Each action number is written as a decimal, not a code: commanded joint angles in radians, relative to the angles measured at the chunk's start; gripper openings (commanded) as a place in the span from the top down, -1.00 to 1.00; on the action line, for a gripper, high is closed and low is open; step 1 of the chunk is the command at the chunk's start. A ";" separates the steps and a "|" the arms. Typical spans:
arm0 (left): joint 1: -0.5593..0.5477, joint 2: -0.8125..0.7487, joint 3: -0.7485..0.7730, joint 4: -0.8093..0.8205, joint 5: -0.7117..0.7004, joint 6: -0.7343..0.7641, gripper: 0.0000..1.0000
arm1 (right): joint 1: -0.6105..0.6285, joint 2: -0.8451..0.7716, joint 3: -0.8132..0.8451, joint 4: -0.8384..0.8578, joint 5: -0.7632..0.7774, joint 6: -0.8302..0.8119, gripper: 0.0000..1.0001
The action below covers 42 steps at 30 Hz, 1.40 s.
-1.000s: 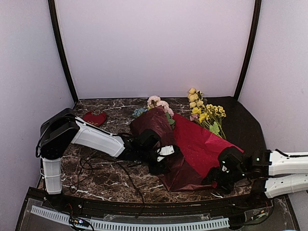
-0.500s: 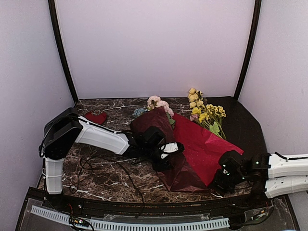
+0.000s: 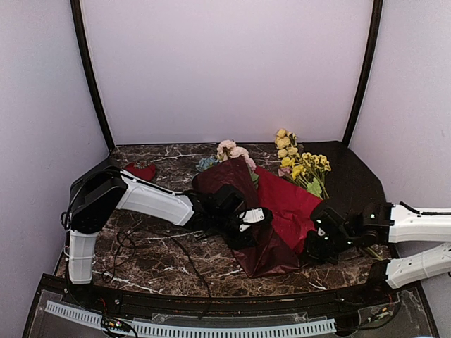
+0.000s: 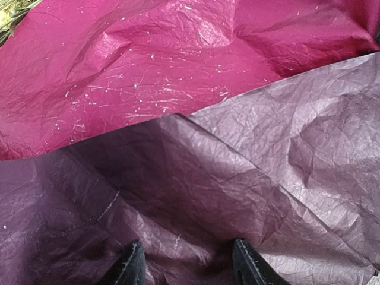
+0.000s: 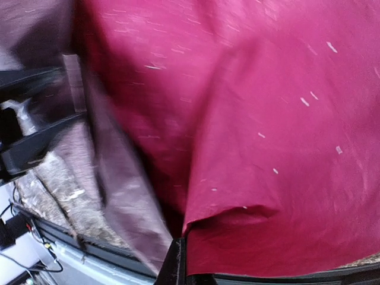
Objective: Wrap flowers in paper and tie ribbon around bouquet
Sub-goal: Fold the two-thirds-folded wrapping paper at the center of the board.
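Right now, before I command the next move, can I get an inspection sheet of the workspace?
Surface: dark marble tabletop, partly under the paper.
Job's things: paper with its red face up on the right and a burgundy flap folded over the flowers, whose blossoms show at the far end; ribbon lying loose near the left arm's base, not tied.
Clutter: yellow-blossomed stems far right; red heart-shaped lump far left.
Grippers: left gripper with fingers apart on the burgundy flap, grip unclear; right gripper shut on the paper's near right edge.
Cables: wires along the front rail.
Surroundings: plain pale walls, dark poles.
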 commanded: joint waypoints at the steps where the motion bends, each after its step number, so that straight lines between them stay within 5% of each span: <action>1: -0.005 0.049 -0.022 -0.071 0.018 0.003 -0.01 | 0.031 0.025 0.149 -0.027 0.081 -0.103 1.00; 12: 0.002 0.061 -0.032 -0.055 0.050 -0.032 -0.01 | 0.096 0.235 0.394 0.088 0.094 -0.407 1.00; 23: 0.068 0.013 -0.088 0.109 0.275 -0.168 -0.01 | 0.095 0.527 0.623 0.124 0.036 -0.876 1.00; 36: 0.140 -0.050 -0.141 0.293 0.412 -0.318 -0.06 | 0.118 0.637 0.566 0.224 -0.036 -1.103 1.00; 42: 0.204 -0.137 -0.163 0.287 0.359 -0.376 -0.10 | 0.126 0.681 0.560 0.240 -0.048 -1.133 1.00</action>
